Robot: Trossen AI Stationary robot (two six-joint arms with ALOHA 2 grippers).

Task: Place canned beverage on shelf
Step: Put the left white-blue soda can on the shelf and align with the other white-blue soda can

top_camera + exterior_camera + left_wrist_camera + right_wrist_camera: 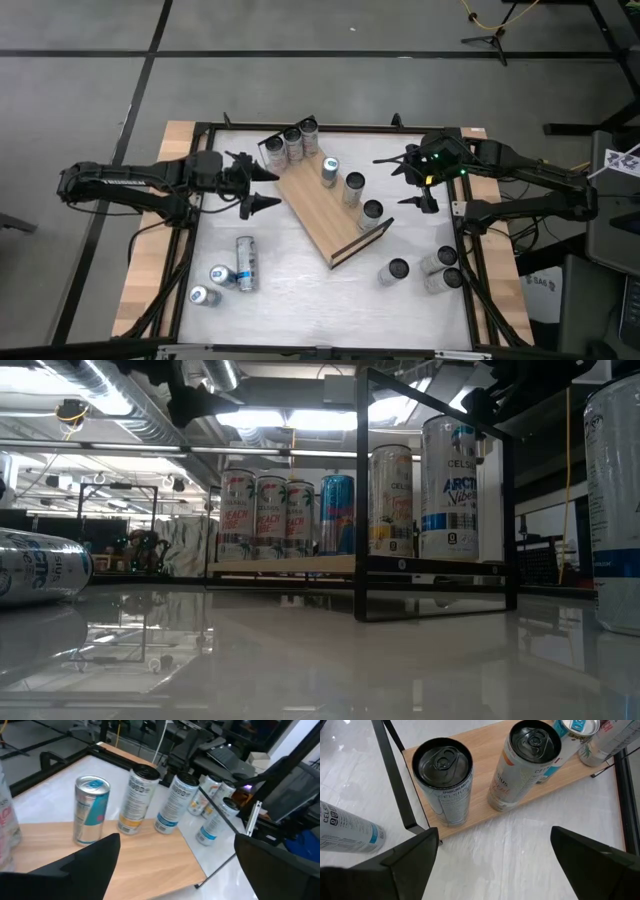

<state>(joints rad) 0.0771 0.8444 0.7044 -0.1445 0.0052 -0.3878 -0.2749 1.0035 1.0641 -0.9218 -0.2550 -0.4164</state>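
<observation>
My left gripper (262, 190) and right gripper (400, 178) both hang spread and empty beside the shelf (318, 212), where six cans stand.

We're standing in what is looking like a robotics lab or test workshop, not a home or a shop. Overhead, bare silver ducts (120, 405) and pipes are running under strip lights (300, 418), all uncovered. The floor (300, 90) is showing as plain grey concrete crossed by dark lines, with a yellow cable (490, 15) trailing over it near a stand's black legs (490, 42). The white surface (310, 290) is sitting in a black metal frame (330, 127), two dark robot arms mounted at its sides. Behind it, cluttered benches and equipment (130, 545) are filling the room. Green lights (432, 160) are glowing on one arm.
</observation>
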